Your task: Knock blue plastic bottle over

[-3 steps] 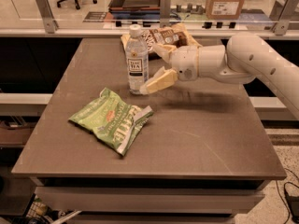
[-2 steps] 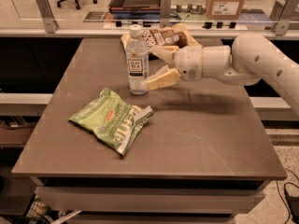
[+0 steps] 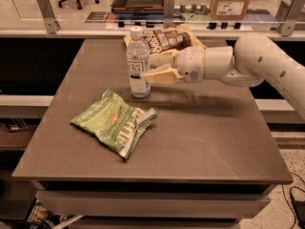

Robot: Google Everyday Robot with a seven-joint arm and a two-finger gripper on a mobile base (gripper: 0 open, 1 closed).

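The blue plastic bottle (image 3: 137, 63) stands upright near the middle of the brown table (image 3: 200, 137), with a white cap and a white label. My gripper (image 3: 155, 67) reaches in from the right, level with the bottle's middle. Its two cream fingers (image 3: 161, 75) are partly closed, one behind the other, and their tips are at the bottle's right side. It holds nothing. The white arm (image 3: 252, 61) runs off to the right.
A green snack bag (image 3: 114, 123) lies flat in front and left of the bottle. A brown snack bag (image 3: 164, 39) lies at the table's far edge, behind the gripper. A railing and a cardboard box (image 3: 232, 0) stand beyond the table.
My gripper has moved slightly closer to the bottle's side. The bottle still stands upright in the same spot.
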